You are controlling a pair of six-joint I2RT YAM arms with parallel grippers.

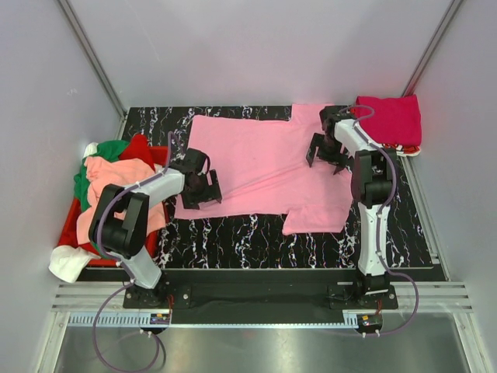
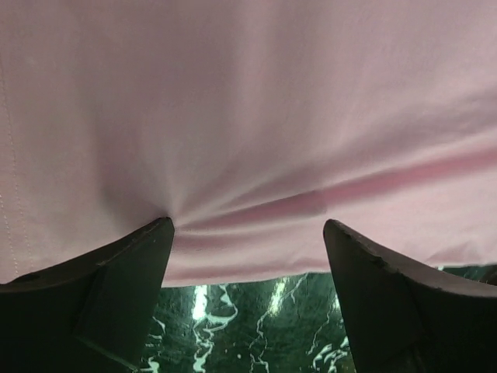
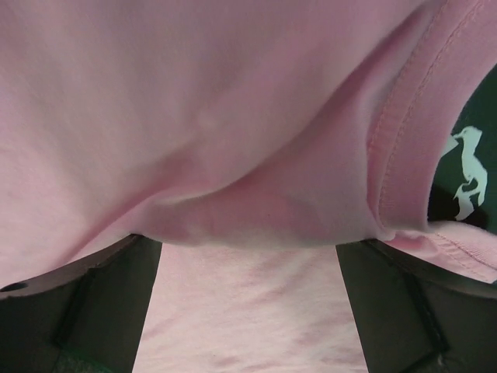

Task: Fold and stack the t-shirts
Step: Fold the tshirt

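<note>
A light pink t-shirt [image 1: 260, 163] lies spread flat on the black marble table [image 1: 233, 241]. My left gripper [image 1: 200, 194] is open at its left hem. In the left wrist view the open gripper [image 2: 248, 225] straddles the hem of the pink shirt [image 2: 248, 116], and the left fingertip [image 2: 159, 233] touches the cloth. My right gripper [image 1: 326, 154] is open over the shirt near the collar. In the right wrist view the gripper [image 3: 248, 242] has a bunched fold of the pink shirt [image 3: 233, 116] at its tips and the collar [image 3: 404, 132] to the right. A folded magenta t-shirt [image 1: 392, 120] lies at the back right.
A red crate [image 1: 76, 225] at the left holds a pile of green [image 1: 105, 151], red [image 1: 140, 148] and salmon [image 1: 116, 183] shirts, and a white one [image 1: 68, 263] hangs over its front. Grey walls close in the table on three sides.
</note>
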